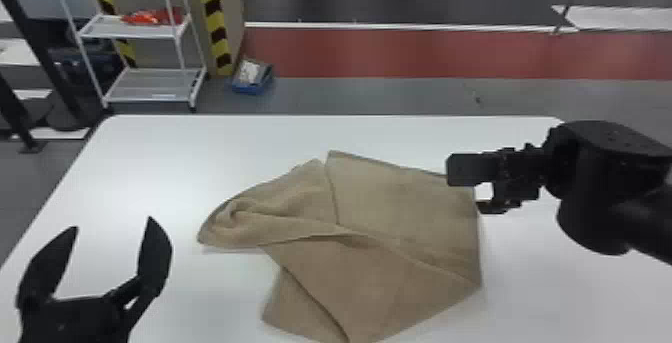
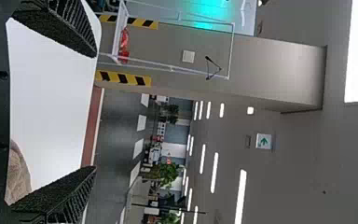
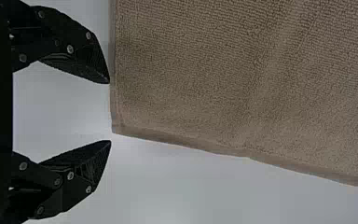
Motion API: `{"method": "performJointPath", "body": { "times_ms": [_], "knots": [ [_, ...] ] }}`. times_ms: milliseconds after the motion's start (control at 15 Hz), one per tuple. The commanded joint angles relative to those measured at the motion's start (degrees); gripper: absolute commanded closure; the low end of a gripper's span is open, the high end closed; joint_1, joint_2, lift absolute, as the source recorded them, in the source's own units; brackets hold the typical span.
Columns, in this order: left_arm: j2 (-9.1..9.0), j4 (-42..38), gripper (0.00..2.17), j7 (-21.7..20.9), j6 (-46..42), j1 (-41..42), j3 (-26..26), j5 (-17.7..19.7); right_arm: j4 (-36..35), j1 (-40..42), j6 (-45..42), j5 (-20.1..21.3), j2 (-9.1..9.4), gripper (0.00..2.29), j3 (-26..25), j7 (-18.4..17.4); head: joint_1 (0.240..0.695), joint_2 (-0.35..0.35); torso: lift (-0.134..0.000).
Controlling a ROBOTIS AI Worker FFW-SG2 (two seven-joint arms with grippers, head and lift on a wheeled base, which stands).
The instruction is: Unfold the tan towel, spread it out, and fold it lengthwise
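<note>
The tan towel [image 1: 400, 207] lies rumpled on the white table, partly folded over itself, with a bunched lobe toward the left and a flap at the lower front. My right gripper [image 1: 462, 189] is at the towel's far right corner, open. In the right wrist view the right gripper [image 3: 109, 112] has its fingers spread beside a corner of the towel [image 3: 242, 84], with nothing between them. My left gripper [image 1: 112, 224] stands open left of the towel. The left wrist view shows the left gripper [image 2: 95, 112] empty, with part of the towel [image 2: 18, 172] near one finger.
The white table [image 1: 200, 142] extends around the towel on the left, far and right sides. Beyond its far left corner stand a white rack [image 1: 145, 84] and a blue box [image 1: 252, 77] on the floor.
</note>
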Motion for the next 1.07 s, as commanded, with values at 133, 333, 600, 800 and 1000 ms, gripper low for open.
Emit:
{"method": "performJointPath", "body": {
  "times_ms": [133, 333, 600, 800, 1000],
  "knots": [
    [0.0, -0.9, 0.0, 0.1, -0.6, 1.3, 0.7, 0.0, 1.8, -1.5, 0.7, 0.0, 1.21, 0.5, 1.1, 2.1, 0.695, -0.011, -0.123],
    [0.0, -0.9, 0.0, 0.1, -1.1, 1.4, 0.7, 0.1, 4.9, -2.7, 0.7, 0.1, 4.02, 0.5, 2.8, 3.8, 0.695, -0.01, -0.123],
    [0.0, -0.9, 0.0, 0.1, -1.5, 1.7, 1.2, 0.2, 7.0, -3.2, 1.0, 0.7, 6.13, 0.64, 2.8, 6.6, 0.695, 0.007, -0.123],
    [0.09, -0.9, 0.0, 0.1, -1.5, 1.6, 1.4, 0.2, 7.1, -3.2, 1.2, 0.1, 6.57, 1.03, 1.5, 8.7, 0.695, 0.019, -0.123],
    [0.09, -0.8, 0.0, 0.1, -1.5, 1.3, 1.3, 0.2, 6.9, -1.8, 1.4, -0.4, 5.87, 1.3, -1.8, 10.7, 0.695, 0.024, -0.123]
  ]
}}
